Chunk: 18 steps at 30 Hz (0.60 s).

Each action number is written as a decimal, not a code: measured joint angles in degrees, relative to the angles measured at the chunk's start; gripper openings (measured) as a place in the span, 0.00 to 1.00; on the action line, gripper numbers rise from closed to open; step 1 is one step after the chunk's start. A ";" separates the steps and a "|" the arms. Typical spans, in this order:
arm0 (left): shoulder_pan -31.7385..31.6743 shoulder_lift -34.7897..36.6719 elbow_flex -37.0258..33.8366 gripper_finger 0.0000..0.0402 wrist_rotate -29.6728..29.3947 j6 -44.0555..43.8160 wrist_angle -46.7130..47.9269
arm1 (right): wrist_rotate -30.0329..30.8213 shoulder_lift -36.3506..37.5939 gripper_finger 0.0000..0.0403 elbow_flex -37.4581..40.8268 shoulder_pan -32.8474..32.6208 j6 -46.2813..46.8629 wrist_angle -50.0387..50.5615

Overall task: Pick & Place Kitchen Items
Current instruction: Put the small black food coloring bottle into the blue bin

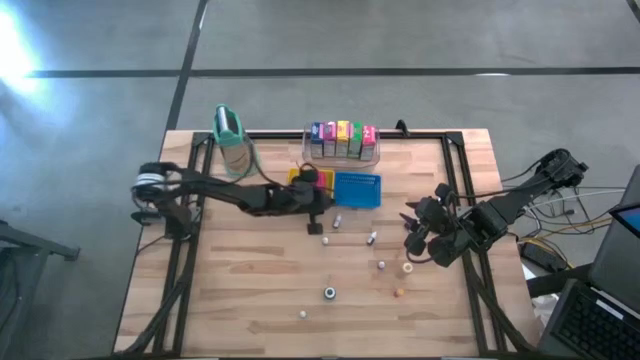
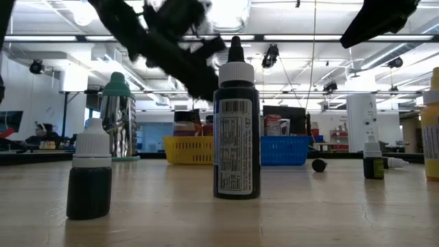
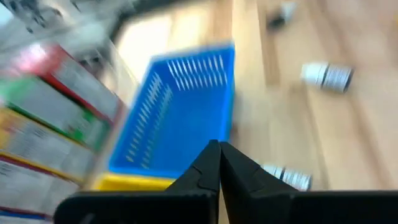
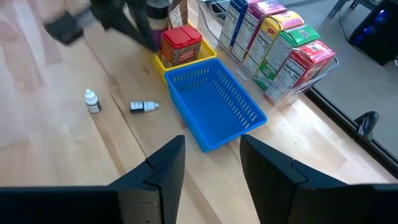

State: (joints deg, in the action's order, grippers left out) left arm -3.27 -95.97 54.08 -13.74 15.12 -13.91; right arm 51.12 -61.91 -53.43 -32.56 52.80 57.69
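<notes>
High view: a wooden table (image 1: 250,300) carries a row of colourful cartons (image 1: 342,139) standing side by side in a clear bin (image 1: 308,150) at the far edge. Just in front of the bin sit a blue tray (image 1: 357,189) and, touching its left side, a yellow tray (image 1: 296,176) holding a red block (image 4: 181,43). A tall silver container with a teal top (image 1: 231,138) stands to the left of the bin. The left arm reaches in from the left edge; the left gripper (image 1: 317,222) hangs just in front of the two trays with its jaws pressed together and nothing between them, as the left wrist view (image 3: 219,163) confirms. The right arm waits near the right edge of the table, and the right gripper (image 1: 415,232) is raised with its jaws standing apart and empty; the right wrist view (image 4: 211,158) looks between them toward the blue tray. Small dropper bottles (image 1: 338,220) are scattered over the middle of the table, well apart from one another. Low view: a dark dropper bottle with a white cap (image 2: 236,130) stands upright in the foreground, a shorter one (image 2: 90,177) to its left.
</notes>
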 joint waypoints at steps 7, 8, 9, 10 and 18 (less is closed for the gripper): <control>2.42 14.76 0.00 0.03 -1.75 -5.66 5.64 | -0.56 -1.62 0.38 0.27 0.12 -8.04 -11.19; 2.95 16.93 0.00 0.03 -1.75 -6.34 6.92 | -1.26 -2.60 0.37 0.27 0.46 -10.41 -13.60; 3.52 19.14 0.00 0.03 -1.75 -7.57 8.13 | -2.46 -3.79 0.36 0.27 0.99 -12.85 -15.75; 4.17 21.10 0.00 0.03 -1.73 -8.63 9.54 | -3.96 -5.04 0.35 0.27 1.55 -15.17 -17.32; 11.16 33.71 0.00 0.02 -3.69 -11.65 16.44 | -10.14 -15.34 0.19 0.28 10.02 -20.02 -19.48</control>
State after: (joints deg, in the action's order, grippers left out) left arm 7.89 -62.25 54.08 -17.42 3.47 2.52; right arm 40.98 -77.25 -53.15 -22.53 32.77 38.21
